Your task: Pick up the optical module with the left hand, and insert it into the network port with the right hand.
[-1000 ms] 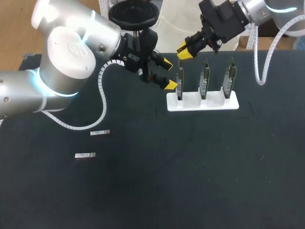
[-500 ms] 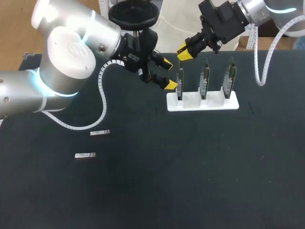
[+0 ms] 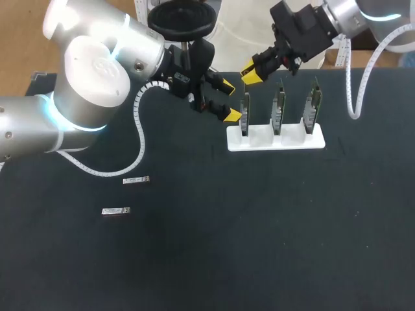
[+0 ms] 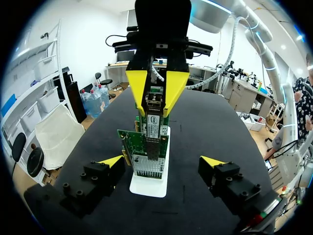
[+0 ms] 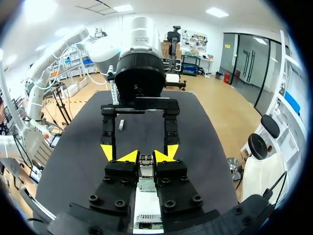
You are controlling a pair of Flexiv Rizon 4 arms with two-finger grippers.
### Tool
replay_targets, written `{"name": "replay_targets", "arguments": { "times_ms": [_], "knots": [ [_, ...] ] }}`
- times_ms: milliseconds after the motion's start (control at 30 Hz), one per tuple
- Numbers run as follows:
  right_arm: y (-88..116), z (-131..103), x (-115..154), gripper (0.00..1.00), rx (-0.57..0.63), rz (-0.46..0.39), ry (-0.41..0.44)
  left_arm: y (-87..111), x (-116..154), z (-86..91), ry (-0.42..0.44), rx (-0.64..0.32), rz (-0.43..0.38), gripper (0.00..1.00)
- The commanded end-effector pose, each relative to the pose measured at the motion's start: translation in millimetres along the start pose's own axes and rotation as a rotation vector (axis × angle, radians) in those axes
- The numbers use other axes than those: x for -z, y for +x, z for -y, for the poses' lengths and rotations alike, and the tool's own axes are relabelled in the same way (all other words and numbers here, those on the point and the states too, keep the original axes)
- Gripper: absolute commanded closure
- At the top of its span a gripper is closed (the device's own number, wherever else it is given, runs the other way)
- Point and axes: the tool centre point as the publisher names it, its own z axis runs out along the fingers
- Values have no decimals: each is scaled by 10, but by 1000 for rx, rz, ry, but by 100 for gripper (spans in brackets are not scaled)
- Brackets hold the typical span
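A: Best way to do the insert?
B: Keep the optical module [image 4: 153, 122] in line w/ the port [image 4: 154, 149] on the nearest network card [image 4: 146, 166]. Push straight down, no twist, or it could jam or tip the card in the white stand [image 3: 275, 139]. Keep the L arm clear.
A: Grip status?
B: Right gripper [image 5: 145, 156] is clamped on the module, 1 finger each side. Left gripper [image 4: 161, 161] is spread wide, holding nothing, just beside that card.
A: Module vs gripper?
B: Upright between the R fingers, lower end poking out below them at the port mouth. Depth: can't tell. 2 spare modules [image 3: 136, 180] lie on the table [image 3: 259, 246], well apart.
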Motion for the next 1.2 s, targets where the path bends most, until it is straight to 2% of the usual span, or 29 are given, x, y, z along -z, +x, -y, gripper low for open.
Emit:
{"name": "replay_targets", "arguments": {
  "times_ms": [33,67,300,567,600,633,1200],
  "knots": [
    [6,15,-9,33,-6,5,-2,-15,-3,-9,1,2,-6,0],
    [6,14,-7,0,-7,6,-1,-15,-3,-9,1,2,-6,0],
    [-11,10,50,0,-16,21,18,-15,-3,-9,1,2,-6,0],
    [-36,18,165,0,-40,105,-18,-15,-3,-9,1,2,-6,0],
    [-38,19,170,53,-40,108,-19,-15,-3,-9,1,2,-6,0],
    [-39,19,172,100,-37,109,-19,-15,-3,-9,1,2,-6,0],
    [-31,36,36,100,-31,79,-31,-15,-3,-9,1,2,-6,0]
  ]
}}
